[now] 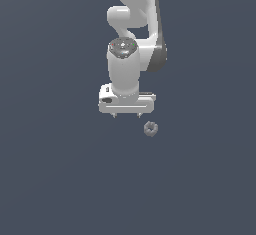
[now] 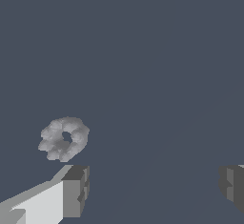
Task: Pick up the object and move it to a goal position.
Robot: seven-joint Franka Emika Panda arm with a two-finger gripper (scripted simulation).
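The object, a tiny grey nut-like ring (image 1: 150, 128) with a central hole, lies flat on the dark grey surface. My white gripper (image 1: 127, 115) hangs just beside it, toward the exterior view's left and slightly behind it. Its two fingertips (image 1: 114, 114) stand wide apart with nothing between them. In the wrist view the ring (image 2: 64, 139) lies outside the gap, just beyond one grey fingertip (image 2: 75, 191); the gripper (image 2: 152, 187) is open and empty.
The white arm (image 1: 131, 24) rises behind the gripper toward the top of the exterior view. A plain dark grey surface (image 1: 60, 179) surrounds everything; no goal marker shows.
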